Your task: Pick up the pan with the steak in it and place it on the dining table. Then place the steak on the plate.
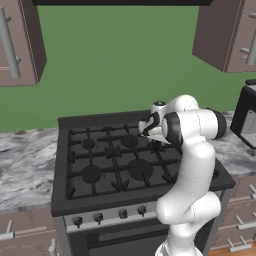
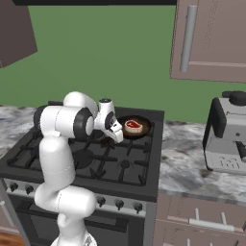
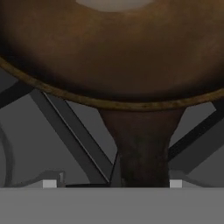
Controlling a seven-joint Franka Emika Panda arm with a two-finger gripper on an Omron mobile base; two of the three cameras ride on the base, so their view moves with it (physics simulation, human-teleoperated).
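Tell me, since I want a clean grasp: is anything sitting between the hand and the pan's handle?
Nothing visible does. In the hand view the pan handle runs straight down between the two finger tips, with just stove grate beneath it. The hand sits right at the pan's near edge, the steak inside.

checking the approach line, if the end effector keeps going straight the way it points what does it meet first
Most likely the pan's handle, which runs up between the end effector fingertips toward the pan on the stove. Depth is hard to judge.
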